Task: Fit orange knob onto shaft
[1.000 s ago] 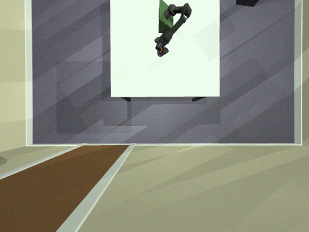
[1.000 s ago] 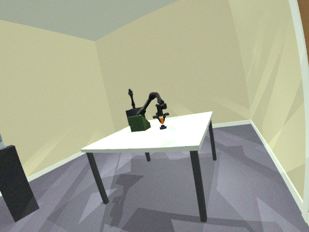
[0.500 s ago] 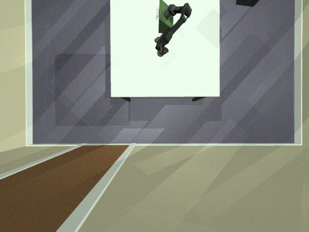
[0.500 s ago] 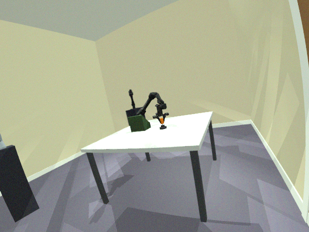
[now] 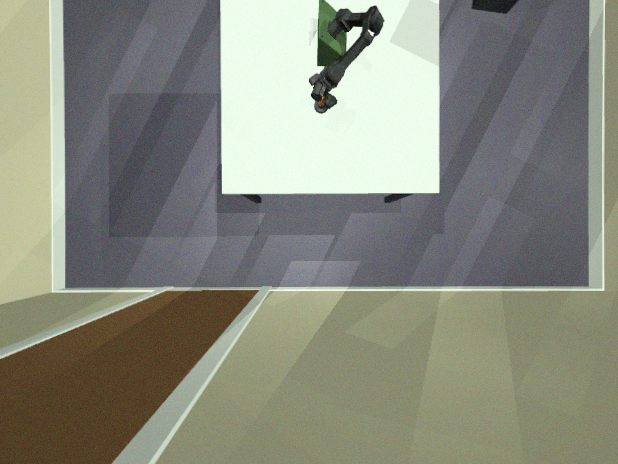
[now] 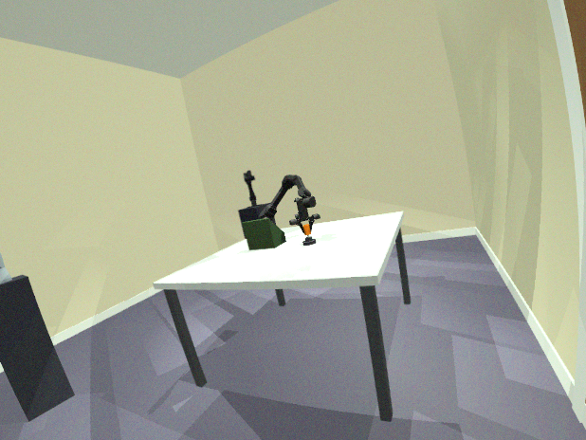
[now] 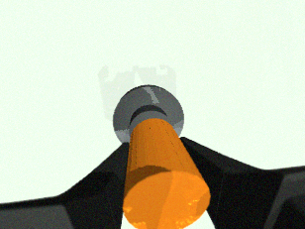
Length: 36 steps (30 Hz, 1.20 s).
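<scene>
The orange knob (image 5: 321, 101) (image 6: 307, 229) (image 7: 155, 153) is upright between the fingers of my gripper (image 6: 307, 232) (image 7: 154, 144), which is shut on it. The dark round pedestal (image 6: 309, 242) (image 7: 148, 94) stands on the table directly below. In the exterior view the knob is just above the pedestal, with a small pale gap between them. In the wrist view the knob's lower end overlaps the pedestal's raised middle. The silver shaft cannot be made out, and its flat side and the knob's hole underneath are hidden.
The white table (image 5: 280, 150) (image 6: 284, 265) carries the pedestal. A green block (image 5: 327, 50) (image 6: 261, 233) stands by the arm's base, with a dark box and a thin dark upright part behind it in the exterior view. A dark cabinet (image 6: 33, 346) stands off the table.
</scene>
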Available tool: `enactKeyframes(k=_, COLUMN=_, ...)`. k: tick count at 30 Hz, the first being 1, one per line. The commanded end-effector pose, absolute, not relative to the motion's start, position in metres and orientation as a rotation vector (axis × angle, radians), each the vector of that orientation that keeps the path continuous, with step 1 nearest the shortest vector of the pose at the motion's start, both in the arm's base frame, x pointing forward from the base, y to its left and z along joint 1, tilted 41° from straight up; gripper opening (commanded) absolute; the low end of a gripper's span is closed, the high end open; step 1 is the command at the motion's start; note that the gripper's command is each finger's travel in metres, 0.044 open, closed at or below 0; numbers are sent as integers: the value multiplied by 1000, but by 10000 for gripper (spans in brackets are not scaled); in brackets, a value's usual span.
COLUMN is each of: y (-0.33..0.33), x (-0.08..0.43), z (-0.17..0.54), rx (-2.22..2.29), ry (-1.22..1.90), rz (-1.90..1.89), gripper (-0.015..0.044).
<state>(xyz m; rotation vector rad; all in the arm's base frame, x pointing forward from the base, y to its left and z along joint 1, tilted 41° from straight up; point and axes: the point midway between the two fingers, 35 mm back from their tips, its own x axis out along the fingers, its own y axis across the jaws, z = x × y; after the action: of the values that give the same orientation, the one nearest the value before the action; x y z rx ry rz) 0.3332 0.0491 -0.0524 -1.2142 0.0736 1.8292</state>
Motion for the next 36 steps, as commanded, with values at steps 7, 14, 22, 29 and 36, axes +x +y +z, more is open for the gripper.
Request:
enactKeyframes(k=7, y=46, x=334, z=-49, rx=-1212, ry=75, rz=1827, gripper=0)
enactKeyframes(k=14, y=45, x=335, z=-48, rx=-1328, ry=-81, rz=1863, gripper=0)
enactKeyframes(k=22, y=45, x=338, z=-50, rx=-1356, ry=-119, rz=1870, gripper=0)
enactKeyframes(k=29, y=45, x=341, z=-49, rx=-1356, ry=-119, rz=1870, gripper=0)
enactKeyframes(k=36, y=48, x=340, z=-54, rx=-1356, ry=-120, rz=1870, gripper=0)
